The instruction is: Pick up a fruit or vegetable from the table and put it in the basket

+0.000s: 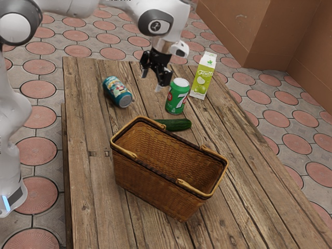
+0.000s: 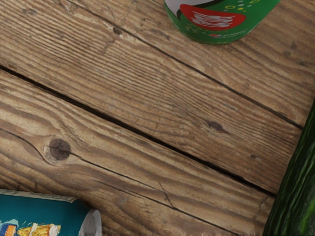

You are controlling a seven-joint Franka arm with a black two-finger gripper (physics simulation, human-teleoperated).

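On the table (image 1: pixel 88 181) stands the basket (image 1: pixel 150 182); the gripper (image 1: pixel 151 82) — jaws parted, nothing between them — should come straight down, clear of basket and green can (image 1: pixel 177 98), and close across the narrow width of the cucumber (image 1: pixel 178 124), lying between those two. Its long axis runs roughly left to right in the exterior view, the visible end pointing to that view's right.

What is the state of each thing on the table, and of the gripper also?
Gripper: open, above the table, holding nothing.
Cucumber: lying on the table, partly hidden by the basket.
Basket: upright, open at the top, handles folded down.
Green can: upright.
Blue can: lying on its side.
Carton: upright.
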